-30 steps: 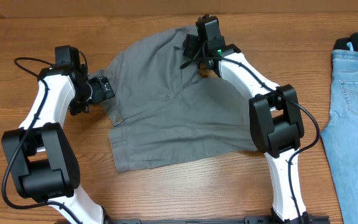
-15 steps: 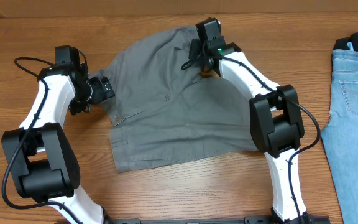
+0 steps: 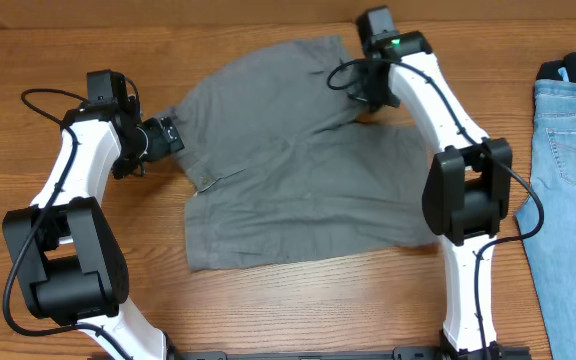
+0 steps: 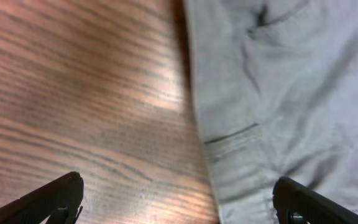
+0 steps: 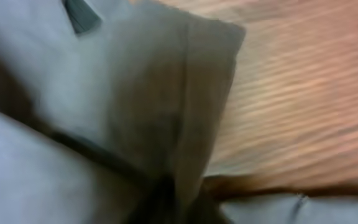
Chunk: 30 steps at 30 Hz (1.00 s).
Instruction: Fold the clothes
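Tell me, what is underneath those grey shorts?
Wooden table shows all around the grey shorts, which lie spread on it. Whatever sits beneath the cloth is covered, so I cannot tell.

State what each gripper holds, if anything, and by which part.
The right gripper pinches the grey shorts by a fold at their far right edge. The left gripper is open over the left edge, holding nothing.

The surface (image 3: pixel 268 310) was brown wood with a clear grain and a soft sheen that caught the light in pale patches. The shorts (image 3: pixel 288 190) were plain grey woven cloth, matt and creased, with stitched seams. The jeans (image 3: pixel 568 200) were light-blue denim, coarser-looking. The left arm (image 3: pixel 73 165) and right arm (image 3: pixel 438 95) had smooth white plastic-looking shells and matt black joints.
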### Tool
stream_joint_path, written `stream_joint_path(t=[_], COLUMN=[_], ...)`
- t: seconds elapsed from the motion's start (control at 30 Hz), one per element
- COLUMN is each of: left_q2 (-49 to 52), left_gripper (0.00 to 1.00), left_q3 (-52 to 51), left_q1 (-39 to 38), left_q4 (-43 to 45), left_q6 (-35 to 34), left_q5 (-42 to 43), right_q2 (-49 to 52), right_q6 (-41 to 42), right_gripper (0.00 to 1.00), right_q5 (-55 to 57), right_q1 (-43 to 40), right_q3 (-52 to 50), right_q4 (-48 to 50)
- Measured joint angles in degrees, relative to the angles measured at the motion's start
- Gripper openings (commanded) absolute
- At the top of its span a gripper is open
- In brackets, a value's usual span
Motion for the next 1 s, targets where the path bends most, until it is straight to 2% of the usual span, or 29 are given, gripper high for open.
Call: stream_joint_path(t=[0.03, 0.07, 0.1, 0.23, 0.33, 0.4, 0.57, 0.7, 0.77, 0.8, 0.83, 0.87, 1.0], left_q2=[0.0, 0.0, 0.0, 0.0, 0.0, 0.0, 0.0, 0.0, 0.17, 0.44, 0.85, 1.4, 4.7], left_gripper=[1.0, 1.0, 1.0, 1.0, 0.96, 0.91, 0.9, 0.87, 0.85, 0.85, 0.85, 0.85, 0.85], left_q3=[0.0, 0.02, 0.0, -0.02, -0.07, -0.11, -0.11, -0.13, -0.13, -0.13, -0.13, -0.13, -0.11], left_q1=[0.0, 0.0, 0.0, -0.02, -0.02, -0.02, -0.55, -1.66, -2.25, -2.4, -2.64, -2.75, -2.62], left_q4=[0.48, 1.07, 1.6, 4.22, 7.19, 8.92, 12.81, 14.97, 16.22, 17.09, 18.21, 19.23, 22.34], left_q6=[0.0, -0.02, -0.04, -0.33, -0.39, -0.52, -0.72, -0.81, -0.81, -0.81, -0.81, -0.81, -0.81], left_q5=[0.26, 0.63, 1.14, 3.52, 5.86, 7.54, 10.14, 10.19, 9.16, 8.52, 7.93, 7.5, 5.92], right_q2=[0.0, 0.0, 0.02, 0.13, 0.13, 0.13, 0.13, 0.13, -0.04, -0.26, -0.74, -1.38, -6.69], right_q6=[-0.04, 0.13, -0.28, -0.35, -0.28, -0.22, 0.85, 2.47, 2.99, 3.19, 3.45, 3.54, 3.34], right_gripper=[0.42, 0.55, 0.61, 0.63, 0.62, 0.59, 0.49, 0.5, 0.56, 0.65, 0.88, 1.0, 1.0], right_q5=[-0.04, -0.22, -0.24, -2.01, -4.24, -5.01, -5.57, -4.26, -2.95, -2.54, -2.08, -1.77, -0.96], right_q1=[-0.52, -1.09, -1.44, -2.08, -1.7, -1.6, -1.68, -1.95, -2.05, -2.08, -2.08, -2.1, -2.1], right_q3=[-0.63, -1.46, -1.95, -3.04, -3.08, -3.13, -3.17, -3.23, -3.26, -3.32, -3.41, -3.48, -3.56], right_q4=[-0.17, -0.31, -0.76, -2.91, -5.64, -7.63, -11.69, -14.19, -14.97, -15.19, -15.37, -15.41, -14.25])
